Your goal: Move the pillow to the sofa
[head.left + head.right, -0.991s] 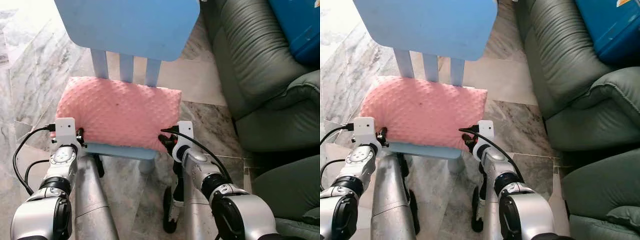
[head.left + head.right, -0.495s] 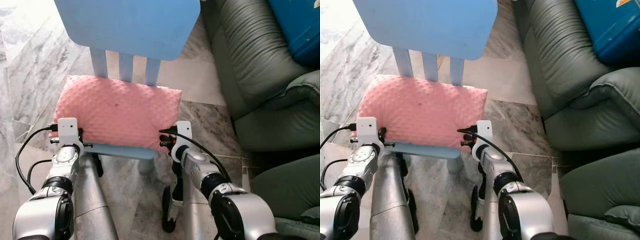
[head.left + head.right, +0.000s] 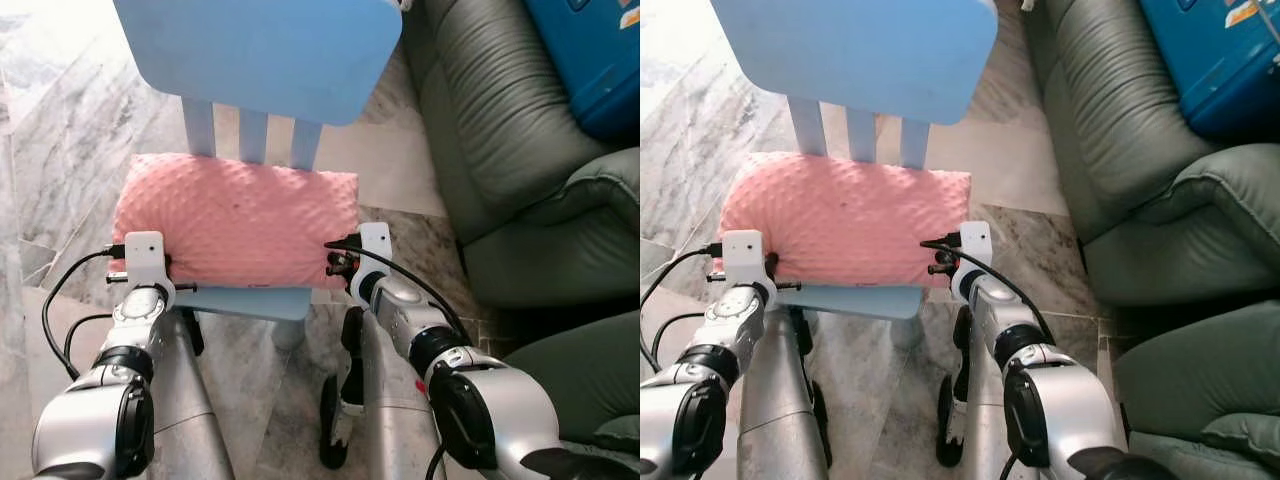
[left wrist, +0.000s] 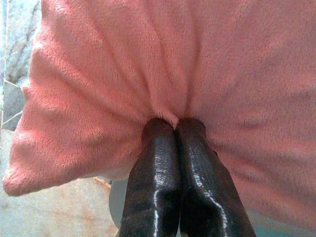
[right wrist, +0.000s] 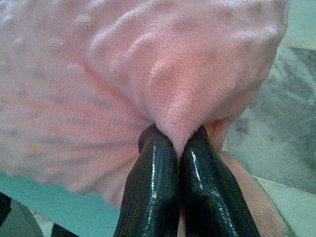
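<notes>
A pink dimpled pillow [image 3: 235,225] lies over the seat of a small light-blue chair [image 3: 260,50]. At the pillow's near left edge my left gripper [image 4: 174,127] is shut, pinching a fold of its fabric. My right gripper [image 5: 174,138] is shut on the pillow's near right corner in the same way. In the eye views both wrists [image 3: 145,262] press against the pillow's front edge, and the pillow looks slightly raised off the seat front. The dark green leather sofa [image 3: 500,130] stands to the right.
The chair's backrest rises just behind the pillow, with slats [image 3: 250,135] under it. A blue box [image 3: 590,55] rests on the sofa at the far right. Grey marble floor [image 3: 60,130] spreads around the chair and between it and the sofa.
The right wrist has drawn slightly up and forward and the left slightly to the right, with the pillow's front edge pinched; the pillow has bunched narrower and its near edge has lifted, showing more of the chair seat's front.
</notes>
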Robot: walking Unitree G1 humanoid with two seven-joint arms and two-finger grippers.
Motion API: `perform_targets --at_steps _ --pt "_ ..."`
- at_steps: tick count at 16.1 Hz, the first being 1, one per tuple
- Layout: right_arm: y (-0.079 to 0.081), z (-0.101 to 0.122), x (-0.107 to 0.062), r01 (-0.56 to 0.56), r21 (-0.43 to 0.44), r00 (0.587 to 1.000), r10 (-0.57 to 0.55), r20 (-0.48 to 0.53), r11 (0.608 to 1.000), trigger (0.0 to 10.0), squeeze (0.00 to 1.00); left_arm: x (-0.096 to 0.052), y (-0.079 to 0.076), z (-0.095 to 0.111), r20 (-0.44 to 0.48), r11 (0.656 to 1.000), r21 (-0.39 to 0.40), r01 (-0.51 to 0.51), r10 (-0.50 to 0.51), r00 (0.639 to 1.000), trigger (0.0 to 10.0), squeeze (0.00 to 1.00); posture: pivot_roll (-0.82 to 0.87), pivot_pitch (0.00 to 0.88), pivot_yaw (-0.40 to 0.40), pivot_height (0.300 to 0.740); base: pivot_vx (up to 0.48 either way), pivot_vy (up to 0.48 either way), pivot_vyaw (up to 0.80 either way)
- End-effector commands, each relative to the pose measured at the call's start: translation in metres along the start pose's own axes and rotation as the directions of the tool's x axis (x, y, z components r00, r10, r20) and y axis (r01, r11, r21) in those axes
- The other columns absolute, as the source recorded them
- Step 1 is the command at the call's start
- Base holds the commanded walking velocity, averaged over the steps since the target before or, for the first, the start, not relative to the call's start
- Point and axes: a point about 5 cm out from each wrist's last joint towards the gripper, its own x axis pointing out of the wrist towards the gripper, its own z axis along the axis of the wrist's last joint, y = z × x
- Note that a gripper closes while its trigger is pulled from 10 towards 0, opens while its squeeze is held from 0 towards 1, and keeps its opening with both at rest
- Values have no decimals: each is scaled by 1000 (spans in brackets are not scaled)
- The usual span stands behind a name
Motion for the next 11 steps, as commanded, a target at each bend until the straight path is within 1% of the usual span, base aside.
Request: perform_targets --at_steps 1,3,4,6,7,8,9,10,11 --pt "-9 4 -2 36 -18 999 -36 7 999 0 0 -1 -6 -6 -38 1000 8 20 -19 999 0 0 90 143 -184 518 0 0 0" --pt "-14 26 -2 30 -95 996 -22 85 995 0 0 5 -10 21 54 999 -20 35 -34 998 0 0 90 80 -167 518 0 0 0" --pt "-20 35 -4 32 -120 992 -17 122 992 0 0 6 -12 33 105 998 -33 50 -46 993 0 0 86 60 -158 518 0 0 0" --pt "-37 45 -13 58 -161 981 -26 194 985 0 0 5 -13 49 208 997 -41 69 -59 976 0 0 72 0 -134 518 0 0 0" --pt "-43 44 -16 71 -163 976 -35 214 984 0 0 4 -12 51 232 997 -29 70 -62 971 0 0 73 0 -125 518 0 0 0" --pt "-51 40 -22 93 -164 970 -53 236 982 0 0 2 -13 51 259 996 -41 78 -65 964 0 0 73 0 -114 518 0 0 0" --pt "-62 26 -34 137 -194 959 -80 273 971 0 0 -7 -19 44 295 993 -50 108 -88 951 0 0 76 0 -90 518 0 0 0" --pt "-64 20 -38 157 -192 952 -97 290 969 0 0 -12 -21 42 313 992 -52 114 -93 945 0 0 77 0 -86 518 0 0 0" --pt "-68 11 -46 197 -179 939 -132 318 964 0 0 -22 -27 36 335 990 -59 127 -100 937 0 0 80 0 -78 518 0 0 0"
